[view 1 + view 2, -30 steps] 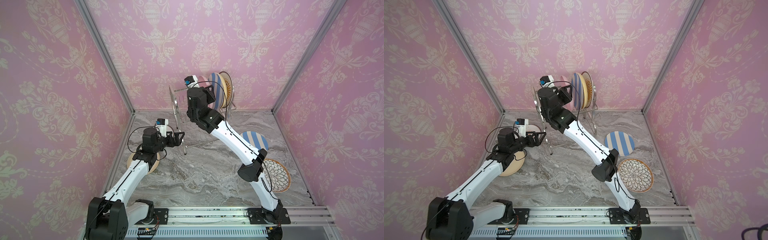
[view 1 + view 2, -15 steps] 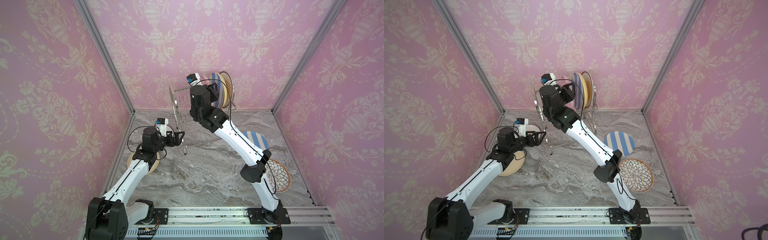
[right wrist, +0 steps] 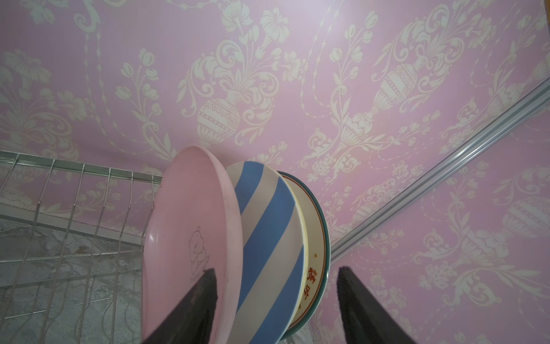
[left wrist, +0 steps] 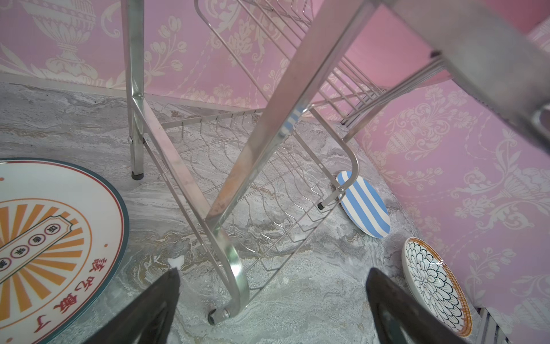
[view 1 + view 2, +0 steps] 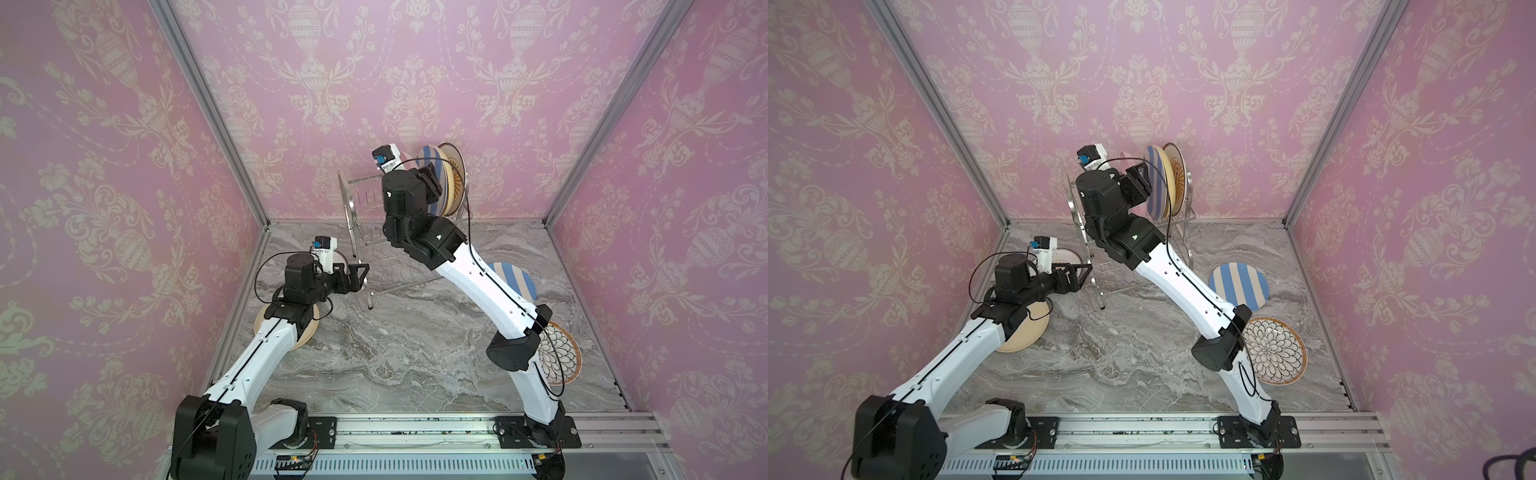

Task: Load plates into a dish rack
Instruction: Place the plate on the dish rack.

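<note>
Chrome dish rack point(image 4: 259, 149), twelve o'clock, holds at least three upright plates point(image 3: 268, 238); four lie flat by table point(image 5: 1121, 353) edges, centre open; left gripper point(image 4: 273, 270) and right gripper point(image 3: 276, 268) gape.

Looks like a robot lab booth dressed up as a home, not a real kitchen. Pink wallpaper point(image 5: 415, 83) on flat panels between bare aluminium posts point(image 5: 210, 112), a marble-print tabletop point(image 5: 395, 353), plus two arms point(image 5: 478, 282) bolted to a metal rail point(image 5: 415, 430) along the front edge. Pretty much screams test cell with house decor.
</note>
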Robot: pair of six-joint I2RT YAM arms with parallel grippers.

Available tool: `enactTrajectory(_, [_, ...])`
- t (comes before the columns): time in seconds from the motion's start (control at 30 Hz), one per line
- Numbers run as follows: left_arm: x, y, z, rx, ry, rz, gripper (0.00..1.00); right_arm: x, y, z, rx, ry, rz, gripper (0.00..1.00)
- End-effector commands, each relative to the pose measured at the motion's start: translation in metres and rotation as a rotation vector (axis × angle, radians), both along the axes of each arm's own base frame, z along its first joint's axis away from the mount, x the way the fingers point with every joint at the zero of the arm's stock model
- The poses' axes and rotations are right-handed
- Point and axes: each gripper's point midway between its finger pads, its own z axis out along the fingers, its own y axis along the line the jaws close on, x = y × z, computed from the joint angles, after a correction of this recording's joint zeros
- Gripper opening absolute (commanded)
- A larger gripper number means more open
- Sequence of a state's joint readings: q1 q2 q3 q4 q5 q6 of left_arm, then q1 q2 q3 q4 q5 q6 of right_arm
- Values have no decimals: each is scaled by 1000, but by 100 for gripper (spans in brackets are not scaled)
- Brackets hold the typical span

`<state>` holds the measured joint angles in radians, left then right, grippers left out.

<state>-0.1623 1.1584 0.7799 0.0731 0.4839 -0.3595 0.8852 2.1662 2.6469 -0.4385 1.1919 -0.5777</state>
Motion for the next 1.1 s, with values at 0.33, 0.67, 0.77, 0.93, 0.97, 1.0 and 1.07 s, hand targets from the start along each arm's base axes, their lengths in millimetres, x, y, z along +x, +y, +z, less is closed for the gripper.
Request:
enactTrajectory(0.33, [1, 0, 17, 6, -40, 10, 99, -10, -22, 21, 147, -31, 50, 74])
enactTrajectory(0.67, [-3, 4, 12, 31, -23, 23, 99, -34, -38, 41, 253, -37, 121, 78])
enactTrajectory(0.77, [-3, 4, 9, 22, -19, 27, 99, -49, -51, 46, 299, -40, 146, 78])
enactTrajectory(0.93, [-6, 6, 4, 34, -6, 32, 99, -85, -85, 38, 379, -24, 169, 79])
enactTrajectory(0.97, [-7, 6, 5, 36, -6, 35, 99, -95, -96, 33, 401, -23, 166, 80])
enactTrajectory(1.0, [-8, 7, 4, 39, -2, 40, 99, -102, -105, 25, 419, -16, 159, 79])
enactTrajectory(1.07, [-10, 9, 3, 46, 2, 48, 99, -122, -134, 9, 468, -13, 115, 79])
